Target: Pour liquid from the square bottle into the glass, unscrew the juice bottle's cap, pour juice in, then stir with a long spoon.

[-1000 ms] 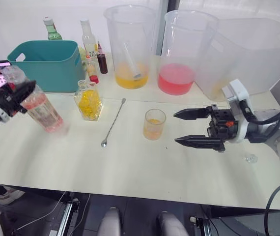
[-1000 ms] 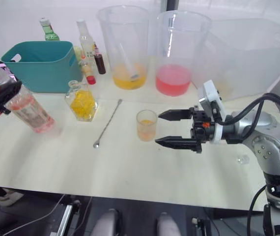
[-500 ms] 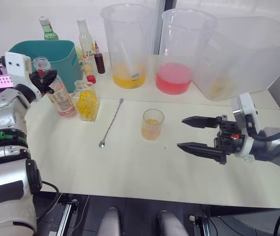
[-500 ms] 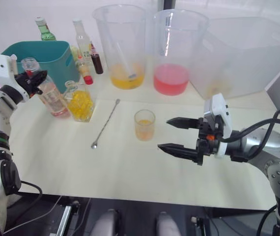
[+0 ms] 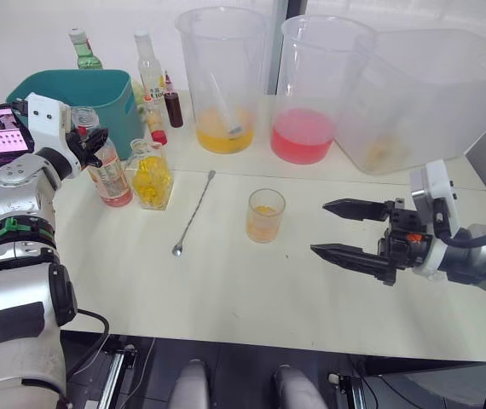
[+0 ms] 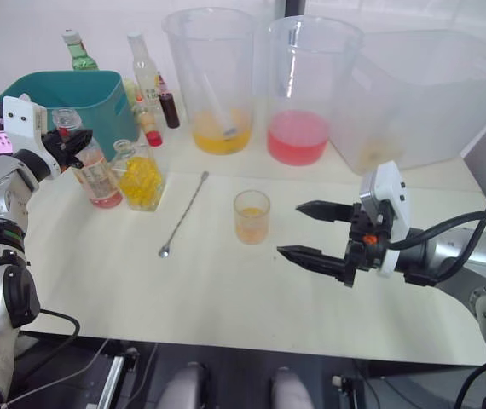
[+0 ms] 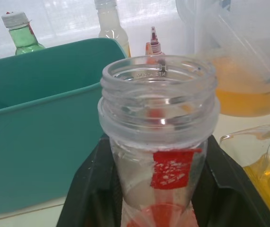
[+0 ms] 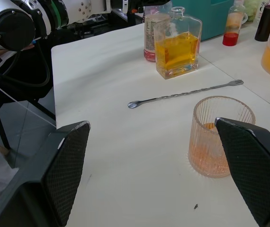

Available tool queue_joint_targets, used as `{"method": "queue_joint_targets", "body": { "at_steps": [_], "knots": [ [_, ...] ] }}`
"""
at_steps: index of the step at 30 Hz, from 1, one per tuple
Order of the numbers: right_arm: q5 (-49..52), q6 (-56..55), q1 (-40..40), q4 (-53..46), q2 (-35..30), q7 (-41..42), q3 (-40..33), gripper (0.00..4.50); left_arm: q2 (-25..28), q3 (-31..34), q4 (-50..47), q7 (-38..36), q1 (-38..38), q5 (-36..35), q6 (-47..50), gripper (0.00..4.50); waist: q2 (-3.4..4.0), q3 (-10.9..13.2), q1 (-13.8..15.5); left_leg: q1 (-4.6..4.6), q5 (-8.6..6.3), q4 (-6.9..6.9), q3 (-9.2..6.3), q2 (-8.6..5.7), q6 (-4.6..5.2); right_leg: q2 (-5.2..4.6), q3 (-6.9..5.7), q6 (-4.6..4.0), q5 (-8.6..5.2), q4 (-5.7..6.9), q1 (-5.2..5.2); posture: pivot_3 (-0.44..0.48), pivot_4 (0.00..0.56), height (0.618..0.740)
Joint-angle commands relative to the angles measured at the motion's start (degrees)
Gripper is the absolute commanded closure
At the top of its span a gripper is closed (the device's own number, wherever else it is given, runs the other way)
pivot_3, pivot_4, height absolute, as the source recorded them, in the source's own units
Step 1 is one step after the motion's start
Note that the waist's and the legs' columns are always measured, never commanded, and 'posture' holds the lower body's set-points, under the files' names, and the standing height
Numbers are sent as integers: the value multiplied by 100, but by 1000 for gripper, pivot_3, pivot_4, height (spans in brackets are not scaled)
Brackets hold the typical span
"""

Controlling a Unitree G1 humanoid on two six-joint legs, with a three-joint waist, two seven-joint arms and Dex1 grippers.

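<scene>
Looking over the head views first, the left gripper (image 5: 92,146) is clamped on the neck of the juice bottle (image 5: 111,175), which stands upright on the table (image 5: 226,290) with its base down, touching or just beside the square bottle (image 5: 152,173); if the fingers open with a sideways drag, either bottle could tip, and the juice bottle is uncapped, so it would spill. The right gripper (image 5: 343,239) hangs with its fingers spread wide and empty, the glass (image 5: 265,215) just beyond the fingertips and the long spoon (image 5: 195,213) lying farther out past the glass; reaching for the spoon straight across risks knocking the glass over. From the left wrist view, the black fingers (image 7: 85,189) press both sides of the open bottle neck, the teal bin (image 7: 35,118) behind; a loose hold here could let the bottle twist. From the right wrist view, the glass (image 8: 219,137) sits close to one finger (image 8: 251,163), holding orange liquid, while the spoon (image 8: 184,93) lies flat and thin, so I judge it likely to slip from a pinch.
</scene>
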Motion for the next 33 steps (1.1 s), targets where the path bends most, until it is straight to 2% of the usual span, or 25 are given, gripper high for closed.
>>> {"method": "queue_joint_targets", "body": {
  "at_steps": [1,5,15,18,22,26,29,33],
  "knots": [
    [16,-88,-104,-31,-93,36,-4,0,138,173,-259,-7,-128,-123,-20,1383,0,0,1,0,0,0,0,0,0,0,0,0,0,0,0,0,150,719],
    [-42,-112,-186,31,-88,66,83,0,192,236,-385,6,-147,-120,-71,42,0,0,7,0,0,0,0,0,0,0,0,0,0,0,0,0,150,719],
    [-137,-142,-308,170,-83,209,185,0,60,825,-1137,-366,-490,-890,-262,42,0,0,13,-1,1,0,-1,0,-1,-1,-2,0,0,-1,0,0,150,719],
    [-195,-151,-391,247,-76,274,232,0,77,957,-1760,-939,-430,-1301,-250,42,0,0,3,-1,1,0,-1,0,-2,-1,-2,0,0,0,0,0,150,719],
    [-265,-160,-471,348,-79,338,251,0,155,1112,-2441,-1290,-260,-1786,247,42,1,0,-7,3,2,0,-1,0,-3,-1,-2,0,0,3,1,0,150,719],
    [-811,-311,-768,823,34,-40,393,0,497,779,-4674,-2307,863,-3084,2626,42,2,0,-79,10,3,0,0,3,-4,-1,-1,0,0,14,3,0,150,719],
    [-1206,-499,-682,847,15,-62,476,0,663,685,-5756,-2389,1582,-3517,3430,42,2,0,-70,13,5,-1,-4,4,-8,-1,-6,0,-1,21,4,0,150,719],
    [-1199,-248,-501,620,72,-311,495,0,752,618,-6556,-2445,2461,-3616,3819,42,2,0,-76,13,5,-1,-3,4,-7,-1,-4,0,-1,16,4,0,150,719]
  ]
}}
